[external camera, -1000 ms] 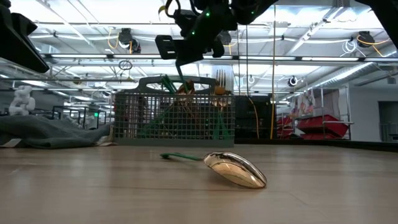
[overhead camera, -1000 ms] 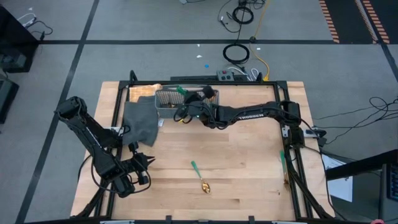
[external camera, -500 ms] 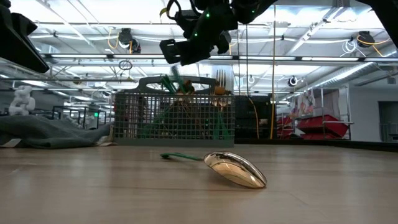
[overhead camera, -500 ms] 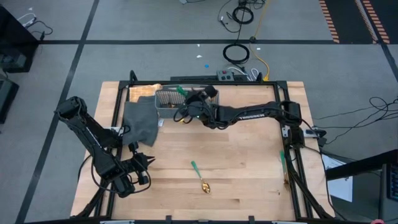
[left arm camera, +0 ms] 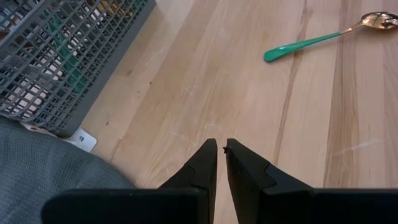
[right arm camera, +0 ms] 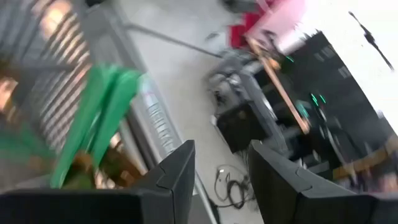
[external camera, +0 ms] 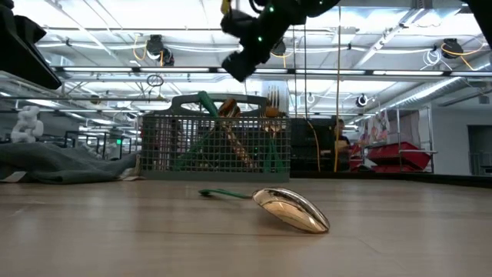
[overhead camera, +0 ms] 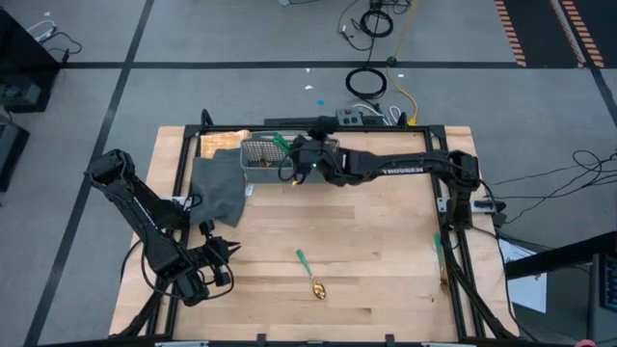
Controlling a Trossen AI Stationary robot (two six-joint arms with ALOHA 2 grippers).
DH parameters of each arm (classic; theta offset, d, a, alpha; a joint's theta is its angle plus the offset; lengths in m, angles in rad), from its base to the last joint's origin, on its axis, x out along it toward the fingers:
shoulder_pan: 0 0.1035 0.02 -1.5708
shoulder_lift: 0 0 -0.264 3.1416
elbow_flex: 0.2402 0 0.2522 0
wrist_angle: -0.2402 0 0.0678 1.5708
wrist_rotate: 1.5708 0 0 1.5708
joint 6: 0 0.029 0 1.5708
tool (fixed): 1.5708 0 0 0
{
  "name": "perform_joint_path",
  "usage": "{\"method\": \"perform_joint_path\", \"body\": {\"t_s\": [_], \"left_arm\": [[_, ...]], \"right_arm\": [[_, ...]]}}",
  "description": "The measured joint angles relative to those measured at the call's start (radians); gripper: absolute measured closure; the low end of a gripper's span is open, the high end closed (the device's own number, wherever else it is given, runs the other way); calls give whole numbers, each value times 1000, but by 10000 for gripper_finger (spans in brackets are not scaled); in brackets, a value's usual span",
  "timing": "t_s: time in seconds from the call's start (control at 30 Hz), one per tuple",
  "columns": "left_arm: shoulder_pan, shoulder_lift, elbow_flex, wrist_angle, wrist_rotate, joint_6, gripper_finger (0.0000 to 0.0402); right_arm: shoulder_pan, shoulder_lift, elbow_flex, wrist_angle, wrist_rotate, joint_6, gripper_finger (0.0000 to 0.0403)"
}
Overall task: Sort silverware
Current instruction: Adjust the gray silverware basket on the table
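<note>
Above the mesh basket [overhead camera: 262,152], the right pincer [right arm camera: 219,163] hangs spread, its surroundings blurred.

The grey wire-mesh basket [left arm camera: 62,56] is cut off at the upper left of the left wrist view, its contents only partly legible through the mesh. The gold spoon bowl [left arm camera: 380,18] runs off the upper right edge there. In the right wrist view the green utensil handles [right arm camera: 102,109] are blurred. From above, the basket's utensils [overhead camera: 280,143] are too small to tell apart.
</note>
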Motion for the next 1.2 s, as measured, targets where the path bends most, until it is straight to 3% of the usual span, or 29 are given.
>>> {"method": "perform_joint_path", "body": {"t_s": [0.2,0.43,0.7,0.8,0.97,1.1,1.2], "left_arm": [[0,0,0,1,-10,0,358],[0,0,0,-2,-45,0,358],[0,0,0,-2,-69,2,358],[0,0,0,-2,-69,3,358],[0,0,0,-2,-70,2,358],[0,0,0,-2,-72,2,358],[0,0,0,-2,-73,1,358]], "right_arm": [[-79,0,2,-2,-138,-165,266],[-135,-4,8,-132,-388,-65,266],[-150,-40,8,-221,-405,-65,269],[-170,-43,8,-256,-415,-61,295],[-202,-46,8,-286,-524,-38,352],[-218,-46,8,-287,-538,-38,363],[-235,-48,11,-306,-608,-19,364]]}}
